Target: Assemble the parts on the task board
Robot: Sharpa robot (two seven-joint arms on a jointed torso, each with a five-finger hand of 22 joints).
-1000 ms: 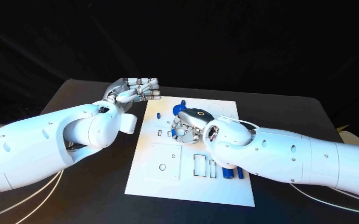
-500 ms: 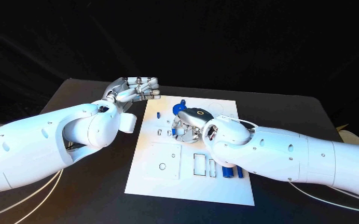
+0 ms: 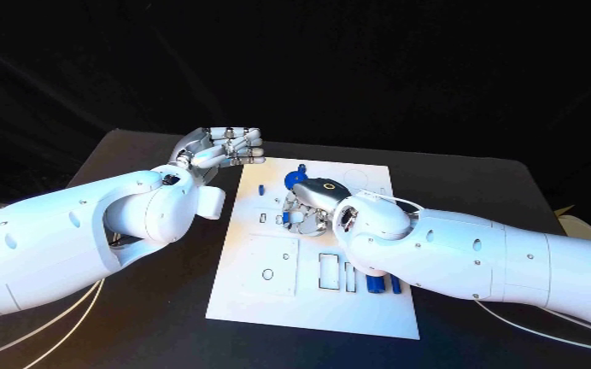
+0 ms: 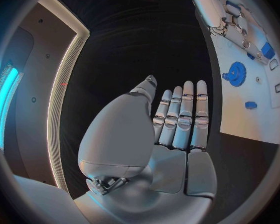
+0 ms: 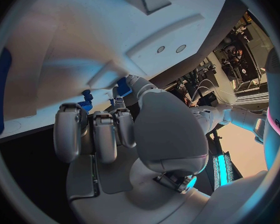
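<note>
The left hand (image 3: 222,149) hovered off the far left corner of the task board (image 3: 265,296), above the black table (image 3: 136,151), holding nothing; in the left wrist view its fingers (image 4: 180,117) lay straight and close side by side, the thumb a little apart. The right hand (image 3: 308,207) was down on the middle of the board with its fingers curled in. In the right wrist view a small blue part (image 5: 123,87) sat at its thumb tip, with a second small blue piece (image 5: 85,104) just beyond the curled fingertips (image 5: 93,119); whether the thumb and a finger actually pinched the part could not be told. A blue gear (image 3: 293,179) lay on the board just past the right hand's fingers, and upright blue pegs (image 3: 374,284) stood near that arm's wrist side.
</note>
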